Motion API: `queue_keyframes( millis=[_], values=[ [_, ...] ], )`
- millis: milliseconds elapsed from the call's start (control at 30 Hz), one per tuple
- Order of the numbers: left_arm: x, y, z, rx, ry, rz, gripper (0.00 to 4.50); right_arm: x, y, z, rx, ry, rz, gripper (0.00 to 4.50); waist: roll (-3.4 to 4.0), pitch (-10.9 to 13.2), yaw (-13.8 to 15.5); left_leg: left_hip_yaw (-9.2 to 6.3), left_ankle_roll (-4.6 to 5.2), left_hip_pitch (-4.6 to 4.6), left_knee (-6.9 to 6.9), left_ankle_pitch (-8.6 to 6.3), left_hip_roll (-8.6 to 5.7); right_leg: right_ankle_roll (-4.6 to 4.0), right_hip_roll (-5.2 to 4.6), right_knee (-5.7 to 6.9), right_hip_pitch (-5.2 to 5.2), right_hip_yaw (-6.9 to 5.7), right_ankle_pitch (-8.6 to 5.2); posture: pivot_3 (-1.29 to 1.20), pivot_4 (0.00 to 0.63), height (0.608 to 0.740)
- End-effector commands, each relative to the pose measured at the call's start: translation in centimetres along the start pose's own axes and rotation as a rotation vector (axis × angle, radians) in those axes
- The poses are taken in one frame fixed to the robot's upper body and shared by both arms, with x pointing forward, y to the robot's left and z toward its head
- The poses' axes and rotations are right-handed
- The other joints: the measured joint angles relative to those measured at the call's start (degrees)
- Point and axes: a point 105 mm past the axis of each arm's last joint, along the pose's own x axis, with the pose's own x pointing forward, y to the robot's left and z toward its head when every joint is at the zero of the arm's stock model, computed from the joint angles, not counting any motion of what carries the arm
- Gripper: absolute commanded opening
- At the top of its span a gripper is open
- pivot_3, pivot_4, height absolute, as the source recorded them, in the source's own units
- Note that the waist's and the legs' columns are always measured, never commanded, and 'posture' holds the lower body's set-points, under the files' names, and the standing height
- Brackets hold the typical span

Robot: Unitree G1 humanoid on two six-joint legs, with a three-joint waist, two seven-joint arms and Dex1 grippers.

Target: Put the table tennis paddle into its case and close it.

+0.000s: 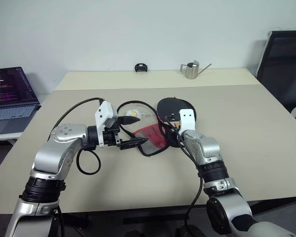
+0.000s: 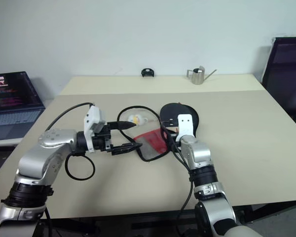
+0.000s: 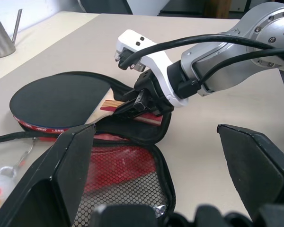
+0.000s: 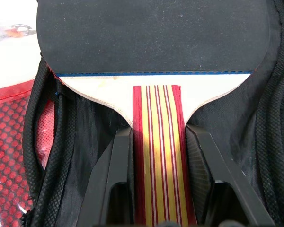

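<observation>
While the paddle lay half inside the opened case, the scene was recorded as follows, from near to far.

Right gripper [image 4: 156,189]: was seen low and centre in the right wrist view, its two black fingers [image 4: 114,184] pressed against both sides of the striped handle, so the paddle was pinched by the handle.

Left gripper [image 1: 129,131]: was held centre-left in the left eye view, fingers spread wide with nothing between them, one above and one just over the near edge of the open flap.

Table tennis paddle [image 3: 57,101]: was found centre-left in the left wrist view, its black face lying flat on the far half of the case, red edge visible, handle pointed toward the right gripper.

Case [image 1: 150,140]: was laid open at the centre of the left eye view, the red-lined flap with black mesh turned out toward the left gripper, the other half under the paddle.

Table [image 1: 246,138]: was seen beige, carrying everything above.

Small pale object [image 1: 134,114]: was seen in the open flap, inside its black rim; what it was could not be told.

Small black object [image 1: 140,67]: was set near the far edge, upper centre.

Metal watering can [image 1: 191,70]: was stood at the far edge, upper right of centre.

Laptop [image 1: 10,96]: was open at the left edge of the frame.

Black chair [image 1: 283,69]: was seen at the upper right.
</observation>
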Motion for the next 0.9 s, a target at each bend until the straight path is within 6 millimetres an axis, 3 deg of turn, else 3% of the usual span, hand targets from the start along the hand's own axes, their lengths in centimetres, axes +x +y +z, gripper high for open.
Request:
queue_keyframes(
  millis=[33, 900],
  values=[
    [-0.2, -0.2, 1.3, 0.054, -0.035, 0.0, 4.5, 0.0, -0.1, 1.2, -0.012, -0.045, -0.006, 1.11, 0.0, 0.0, 0.0, 0.0, 0.0, 0.0, 0.0, 0.0, 0.0, 0.0, 0.0, 0.0, 0.0, 0.0, 0.0, 0.0, 0.15, 0.74],
    [0.0, -0.3, 1.4, 0.053, -0.041, -0.008, 4.5, 0.2, -2.3, 0.6, -0.038, -0.035, -0.081, 1.11, -0.02, -0.01, 0.19, -0.01, -0.01, 0.01, 0.02, 0.0, -0.01, 0.0, -0.02, 0.0, 0.04, -0.02, 0.0, 0.0, 0.15, 0.74]
  ],
)
